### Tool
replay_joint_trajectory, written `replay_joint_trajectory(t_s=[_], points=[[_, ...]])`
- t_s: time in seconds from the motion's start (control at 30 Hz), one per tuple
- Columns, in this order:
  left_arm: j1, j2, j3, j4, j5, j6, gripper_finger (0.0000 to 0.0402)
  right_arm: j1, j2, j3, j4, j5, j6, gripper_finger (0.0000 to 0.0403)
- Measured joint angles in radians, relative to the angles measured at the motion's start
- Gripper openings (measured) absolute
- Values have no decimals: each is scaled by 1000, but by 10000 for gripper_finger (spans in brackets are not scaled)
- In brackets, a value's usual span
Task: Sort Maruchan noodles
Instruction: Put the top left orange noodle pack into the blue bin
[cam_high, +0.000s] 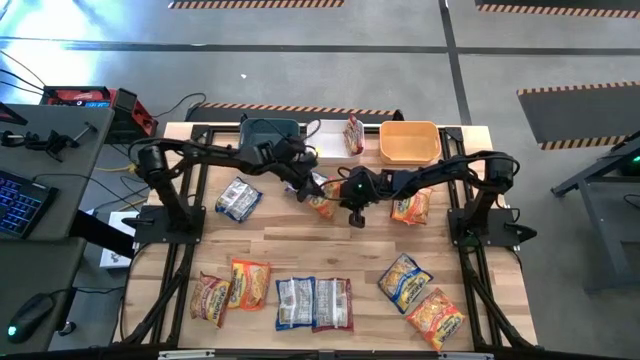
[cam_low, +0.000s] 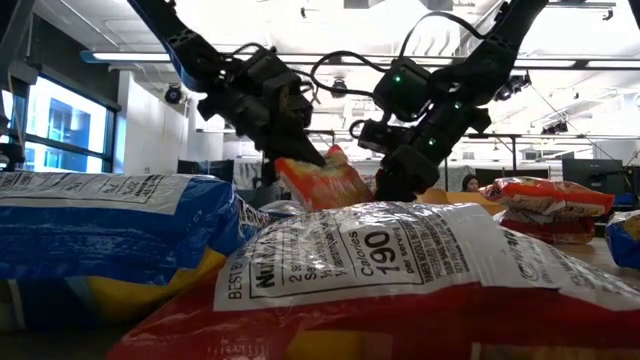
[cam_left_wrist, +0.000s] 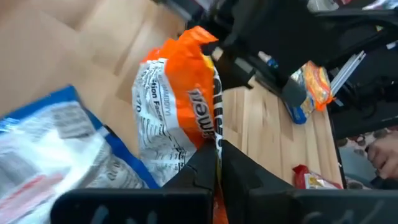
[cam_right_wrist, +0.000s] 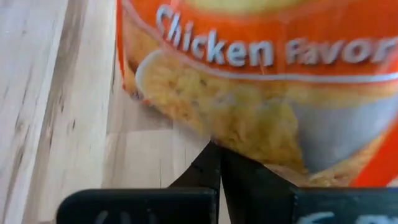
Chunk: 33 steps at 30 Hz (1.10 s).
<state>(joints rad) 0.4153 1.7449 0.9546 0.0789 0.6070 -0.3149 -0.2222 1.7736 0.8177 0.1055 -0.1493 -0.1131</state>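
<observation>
Noodles, one orange packet (cam_high: 322, 203) pinched between both my arms, mid-worktop (cam_high: 300, 245).

My left fingers (cam_left_wrist: 216, 163) are clamped on its crimped edge seam; my right fingers (cam_right_wrist: 221, 163) are closed too, tips against the packet's face, though I cannot tell whether they grip it. I judge it light, crinkly and slippery, with a brittle block inside, so the flat seam is the place to hold. Farther off, other packets (cam_high: 312, 303) lie scattered, and an orange bin (cam_high: 410, 142) sits at the far edge.

High view looks straight down; low view sits tabletop-level; both share the table (cam_high: 300, 240).
</observation>
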Motion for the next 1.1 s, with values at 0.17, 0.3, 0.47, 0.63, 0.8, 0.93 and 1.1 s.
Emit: replay_joint_trajectory(t_s=[0.17, 0.3, 0.47, 0.63, 0.8, 0.93, 1.1], points=[[53, -116, 1, -128, -40, 29, 0, 0, -14, 0, -5, 34, -11, 0], [93, -236, 15, -328, -114, 49, 0, 0, -33, 0, 11, 36, -26, 0], [133, -360, 129, -684, -350, 126, 0, 0, -43, 0, 39, 33, -43, 0], [225, -394, 250, -913, -458, 132, 0, 0, -43, 0, 56, 32, -45, 0], [365, -385, 284, -970, -517, 180, 0, 0, -43, 0, 61, 29, -45, 0], [467, -353, 284, -972, -519, 245, 0, 0, -43, 0, 71, 28, -45, 0], [529, -274, 283, -950, -519, 283, 0, 0, -43, 0, 83, 28, -45, 0]])
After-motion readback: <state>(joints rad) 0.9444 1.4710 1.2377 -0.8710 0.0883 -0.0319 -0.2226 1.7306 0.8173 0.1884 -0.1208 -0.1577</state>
